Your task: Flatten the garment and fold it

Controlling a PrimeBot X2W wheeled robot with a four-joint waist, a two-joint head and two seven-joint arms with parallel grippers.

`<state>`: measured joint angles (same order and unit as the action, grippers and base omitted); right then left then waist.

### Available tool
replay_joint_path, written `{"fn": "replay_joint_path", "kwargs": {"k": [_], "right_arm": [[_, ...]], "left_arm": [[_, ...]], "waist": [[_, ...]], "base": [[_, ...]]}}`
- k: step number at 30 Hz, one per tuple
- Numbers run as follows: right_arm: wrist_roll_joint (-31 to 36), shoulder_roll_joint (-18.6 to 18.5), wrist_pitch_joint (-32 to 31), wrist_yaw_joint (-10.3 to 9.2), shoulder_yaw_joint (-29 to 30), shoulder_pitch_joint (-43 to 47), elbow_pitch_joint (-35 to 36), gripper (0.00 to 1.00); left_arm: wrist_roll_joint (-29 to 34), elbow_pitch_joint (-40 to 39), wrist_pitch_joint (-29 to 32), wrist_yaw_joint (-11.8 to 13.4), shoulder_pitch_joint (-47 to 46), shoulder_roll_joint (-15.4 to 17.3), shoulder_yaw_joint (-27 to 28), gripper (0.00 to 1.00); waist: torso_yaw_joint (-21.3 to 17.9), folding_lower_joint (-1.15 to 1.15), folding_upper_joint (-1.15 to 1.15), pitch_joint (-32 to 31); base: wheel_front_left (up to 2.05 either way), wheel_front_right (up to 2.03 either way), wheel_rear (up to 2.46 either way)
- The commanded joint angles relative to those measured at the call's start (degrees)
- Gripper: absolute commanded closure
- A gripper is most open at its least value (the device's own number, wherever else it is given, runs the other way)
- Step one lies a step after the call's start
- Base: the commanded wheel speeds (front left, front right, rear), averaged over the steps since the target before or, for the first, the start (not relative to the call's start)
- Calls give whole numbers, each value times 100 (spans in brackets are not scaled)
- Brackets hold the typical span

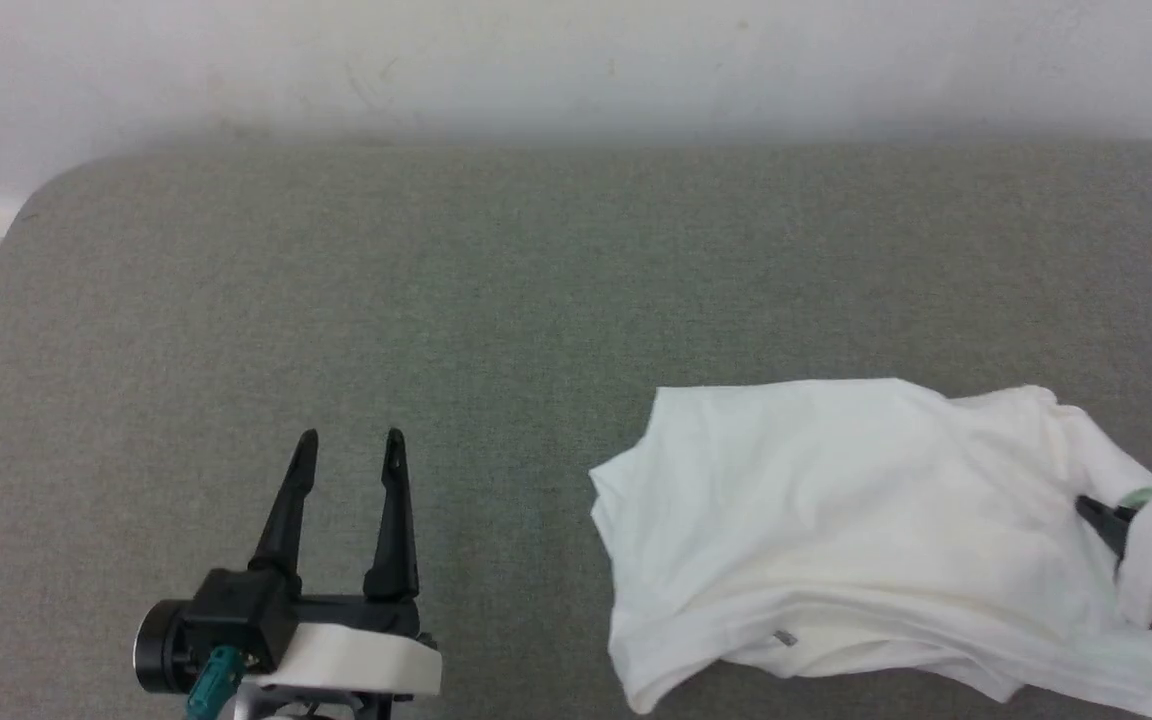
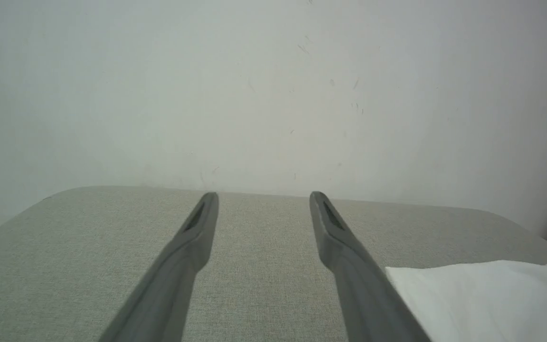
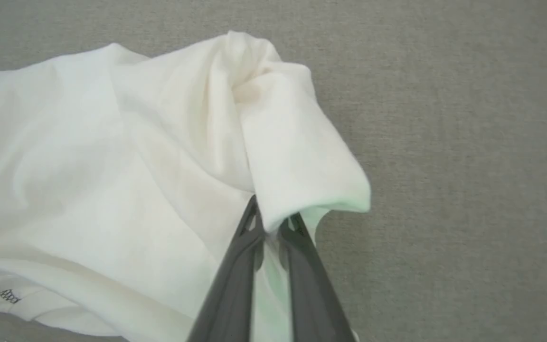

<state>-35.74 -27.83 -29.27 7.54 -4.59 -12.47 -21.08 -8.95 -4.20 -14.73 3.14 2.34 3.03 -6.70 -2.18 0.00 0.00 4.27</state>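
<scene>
The robot's right claw [image 1: 1096, 512] [image 3: 273, 216], its two dark fingers pressed almost together, pinches a fold of the garment [image 1: 836, 520] [image 3: 112, 166] at the cloth's right end. In the right wrist view thin white fabric shows in the narrow gap between the fingers, and a rolled flap rises just above their tips. The left claw [image 1: 351, 436] [image 2: 264, 195] hangs spread wide over the grey worktop [image 1: 436, 280] [image 2: 64, 247] [image 3: 468, 142], gripping nothing and well apart from the cloth. In the left wrist view a white corner of the garment [image 2: 492, 299] lies just beside its right-hand finger. The white T-shirt sits rumpled and partly doubled over on the near right part of the worktop, with its near edge curled under and its right end running toward the frame's edge in the head view. A small printed label [image 3: 8, 297] shows near its lower hem. A broad stretch of grey surface separates the shirt's left edge from the left claw, and more grey surface runs from the shirt's far edge back to the worktop's far rim. That rim has rounded corners and meets a pale, scuffed wall [image 1: 576, 60] [image 2: 273, 95]. To the right of the pinched fold, the right wrist view shows grey fabric surface beyond the cloth.
</scene>
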Motion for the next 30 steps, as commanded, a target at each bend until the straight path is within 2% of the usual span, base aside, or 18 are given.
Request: {"fn": "replay_joint_path", "kwargs": {"k": [1, 4, 9, 16, 24, 30], "right_arm": [[100, -81, -102, -5, 146, 113, 65, 100], [59, -58, -346, -5, 279, 207, 340, 100], [-172, 212, -851, -5, 175, 260, 824, 100], [-979, 1063, -1469, -5, -173, 208, 1449, 100], [-1132, 2095, -927, -5, -612, -56, 1102, 100], [-979, 2387, -311, -5, -1044, -256, 408, 100]], "left_arm": [[67, -14, -27, 1, 37, -13, 15, 0], [46, -2, -27, -1, 43, -13, 13, 0], [18, 32, -27, -8, 64, -14, -3, 0], [-27, 140, -27, -62, 58, -14, -78, 0], [-92, 260, -27, -123, 69, -14, -189, 0], [-117, 276, -27, -120, 13, -15, -264, 0]], "waist": [[-44, 0, 0, -21], [-83, 0, 0, -25], [-108, 0, 0, -72], [-35, 0, 0, -217], [149, 0, 0, -342], [262, 0, 0, -251]], "base": [[0, 0, 0], [0, 0, 0], [0, 0, 0], [0, 0, 0], [0, 0, 0], [0, 0, 0]]}}
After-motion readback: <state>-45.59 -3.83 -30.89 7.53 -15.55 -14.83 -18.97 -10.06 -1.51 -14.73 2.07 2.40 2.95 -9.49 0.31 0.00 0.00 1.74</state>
